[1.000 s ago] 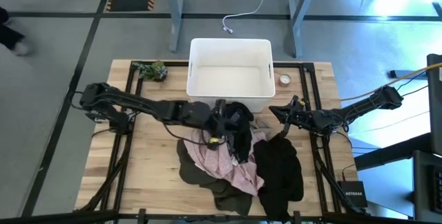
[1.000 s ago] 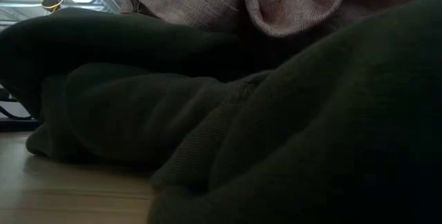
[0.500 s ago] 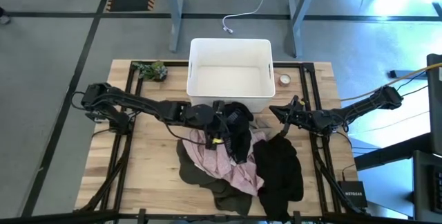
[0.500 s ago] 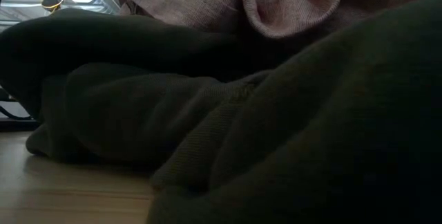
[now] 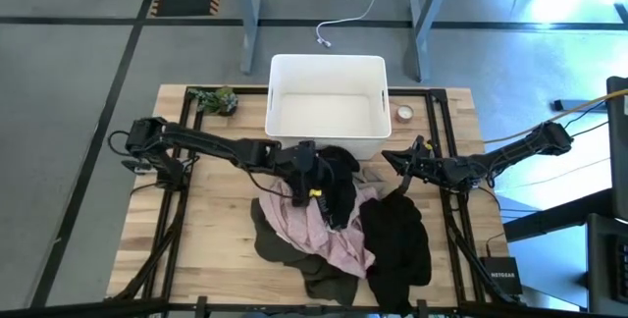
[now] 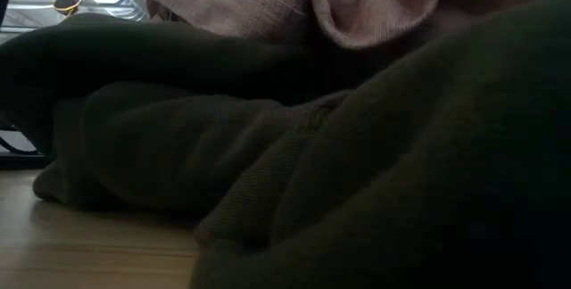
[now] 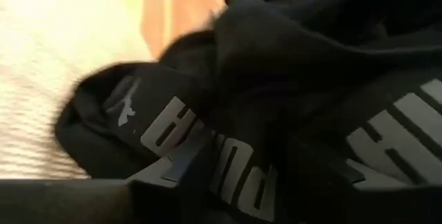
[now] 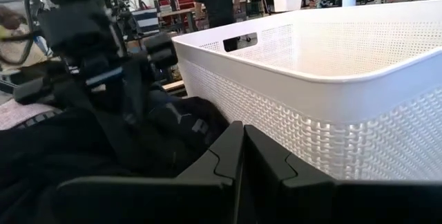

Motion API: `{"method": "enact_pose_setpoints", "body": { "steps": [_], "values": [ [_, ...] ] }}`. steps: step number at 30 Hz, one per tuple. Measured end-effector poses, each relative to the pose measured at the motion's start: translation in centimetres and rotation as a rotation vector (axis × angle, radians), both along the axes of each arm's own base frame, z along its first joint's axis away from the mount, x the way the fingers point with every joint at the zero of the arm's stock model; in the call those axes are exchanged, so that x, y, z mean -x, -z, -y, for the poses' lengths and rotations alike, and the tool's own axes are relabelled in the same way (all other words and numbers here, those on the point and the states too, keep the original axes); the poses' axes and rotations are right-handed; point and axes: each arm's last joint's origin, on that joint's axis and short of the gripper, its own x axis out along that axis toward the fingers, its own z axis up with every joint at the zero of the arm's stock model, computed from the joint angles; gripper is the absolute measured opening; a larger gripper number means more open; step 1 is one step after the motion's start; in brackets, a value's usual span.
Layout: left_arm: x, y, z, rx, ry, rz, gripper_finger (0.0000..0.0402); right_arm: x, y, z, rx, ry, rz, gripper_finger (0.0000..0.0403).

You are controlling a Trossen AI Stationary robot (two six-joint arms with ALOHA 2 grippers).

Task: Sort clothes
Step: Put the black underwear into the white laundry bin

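Judging the black garment (image 5: 339, 176) limp and light; left gripper (image 5: 312, 183) jaws spread over it, right gripper (image 5: 404, 169) closed empty; I'd pinch a bunched fold.

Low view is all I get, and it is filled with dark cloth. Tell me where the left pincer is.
Observer: The left pincer is over the black garment with white lettering, just in front of the white bin.
Operator: Report the bin.
Observer: No clothes lie in it.
Operator: Now the right pincer.
Observer: The right pincer is shut, near the bin's front right corner, at the edge of a second black garment.
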Motion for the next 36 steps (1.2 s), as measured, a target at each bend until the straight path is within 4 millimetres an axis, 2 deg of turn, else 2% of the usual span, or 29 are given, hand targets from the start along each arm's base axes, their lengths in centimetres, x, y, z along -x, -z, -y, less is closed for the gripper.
{"method": "enact_pose_setpoints", "body": {
  "steps": [5,9,11,16,23,26,29,36],
  "values": [
    [-0.7,0.7,1.1,-0.030,0.055,0.020,0.0113,-0.1,0.1,0.0,0.005,0.027,-0.010,0.0030],
    [-1.1,0.1,2.2,-0.027,0.106,0.108,0.0037,-0.1,0.1,0.1,0.005,0.035,-0.009,0.0030],
    [-1.5,-0.4,2.8,0.017,0.169,0.178,0.0013,-0.1,0.1,0.1,0.006,0.035,-0.013,0.0030],
    [-1.9,-1.8,3.7,0.113,0.296,0.325,0.0010,-0.1,0.2,0.1,-0.004,0.036,-0.009,0.0030],
    [-1.1,-5.1,3.7,0.107,0.337,0.488,0.0005,-0.1,0.2,0.1,-0.005,0.036,-0.010,0.0030],
    [-0.2,-7.6,2.9,0.080,0.318,0.580,0.0004,-0.1,0.3,0.1,-0.005,0.039,-0.021,0.0030],
    [1.2,-11.0,1.4,0.030,0.257,0.694,0.0003,0.0,0.3,0.1,-0.003,0.054,-0.025,0.0030],
    [5.7,-17.2,-4.4,-0.208,-0.073,0.914,0.0003,0.0,0.3,0.1,-0.028,0.063,-0.013,0.0030]
  ]
}}
